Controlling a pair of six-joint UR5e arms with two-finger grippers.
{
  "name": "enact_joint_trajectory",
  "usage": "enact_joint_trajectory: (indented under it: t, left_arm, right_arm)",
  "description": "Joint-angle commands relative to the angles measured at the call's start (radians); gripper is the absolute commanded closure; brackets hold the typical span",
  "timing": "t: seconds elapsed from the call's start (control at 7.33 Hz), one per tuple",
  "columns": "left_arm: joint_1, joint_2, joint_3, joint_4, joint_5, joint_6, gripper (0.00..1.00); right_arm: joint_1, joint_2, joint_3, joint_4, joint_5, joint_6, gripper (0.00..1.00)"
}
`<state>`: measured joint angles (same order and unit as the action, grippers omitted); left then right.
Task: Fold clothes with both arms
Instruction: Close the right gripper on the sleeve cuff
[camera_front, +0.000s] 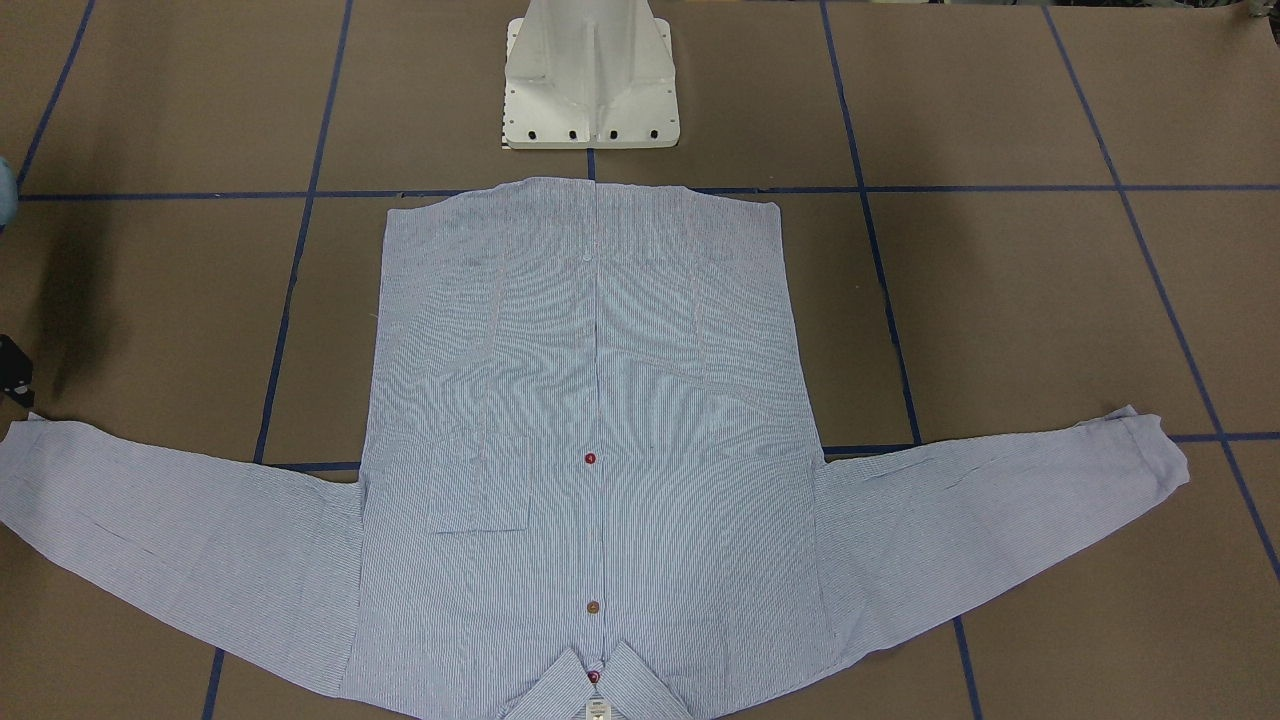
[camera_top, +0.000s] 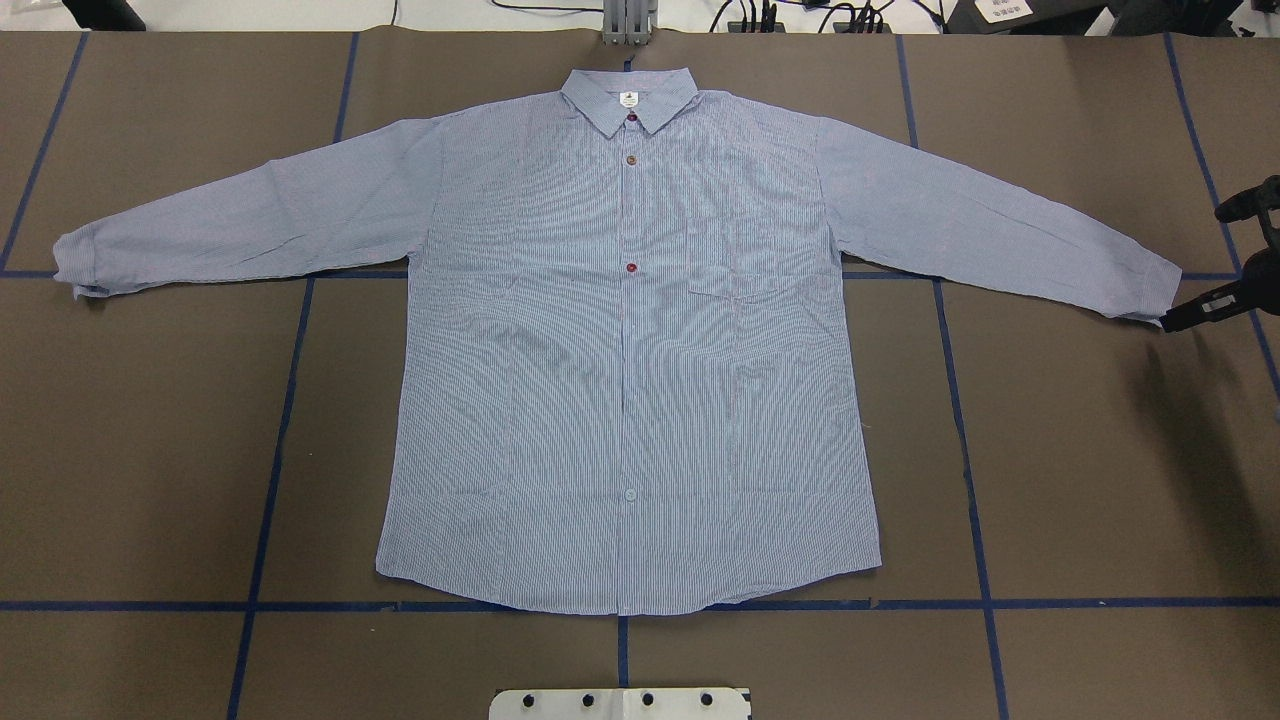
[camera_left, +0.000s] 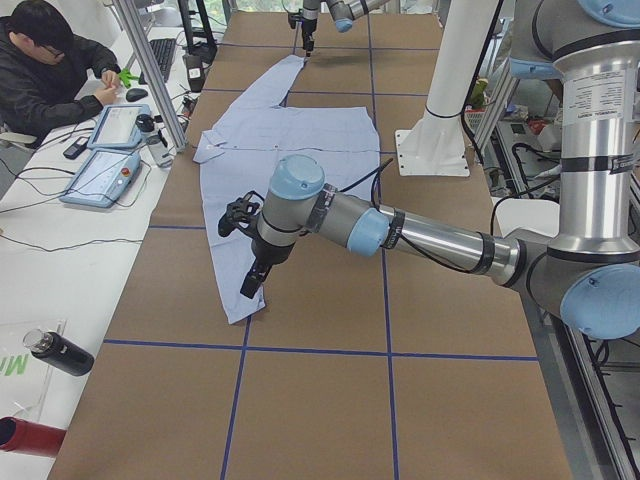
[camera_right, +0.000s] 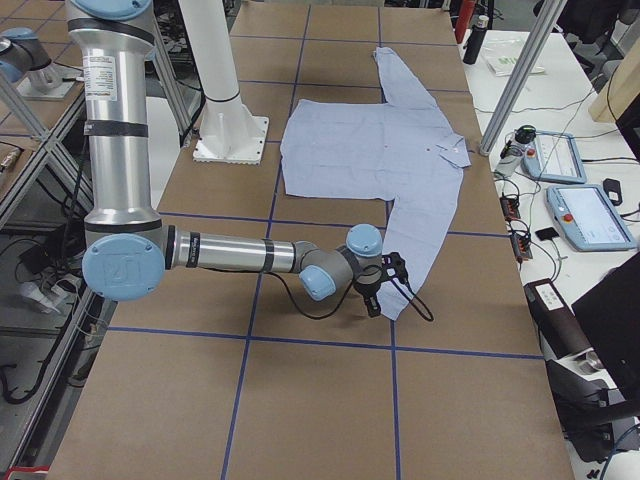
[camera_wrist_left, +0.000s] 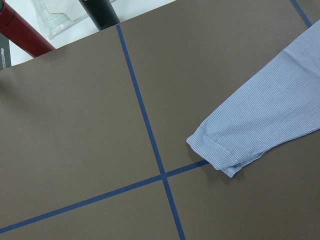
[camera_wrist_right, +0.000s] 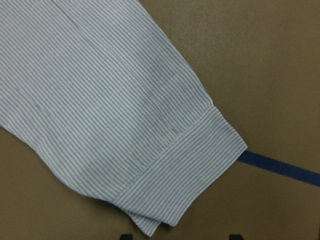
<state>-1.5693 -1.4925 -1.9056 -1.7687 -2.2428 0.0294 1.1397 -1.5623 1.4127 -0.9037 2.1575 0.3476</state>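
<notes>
Brown table (camera_top: 150, 450); striped blue shirt (camera_top: 630, 350) flat, sleeves spread.

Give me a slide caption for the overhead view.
Striped shirt spread flat, sleeves out; right gripper beside one cuff.

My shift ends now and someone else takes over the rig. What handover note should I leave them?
Grippers: the left gripper hangs near the left cuff; open or shut cannot be told. The right gripper is open at the right cuff.
Things: the shirt lies flat on the table, front up, sleeves spread, collar away from the robot.
Done: no fold yet.
Left: probably grasp both cuffs, fold the sleeves in, then fold the body.
</notes>
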Motion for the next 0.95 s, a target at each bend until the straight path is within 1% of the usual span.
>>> enact_joint_trajectory:
  t: [0.0,0.41,0.82]
  left_arm:
    - [0.0,0.0,0.0,0.0,-0.003,0.0,0.0]
    - [0.0,0.0,-0.001,0.0,-0.003,0.0,0.0]
    - [0.0,0.0,-0.003,0.0,-0.003,0.0,0.0]
  right_arm:
    - [-0.001,0.019,-0.014,0.002,-0.002,0.001,0.31]
    - [-0.015,0.038,-0.035,0.003,-0.007,0.001,0.31]
    - [-0.028,0.042,-0.032,0.005,-0.007,-0.006,0.32]
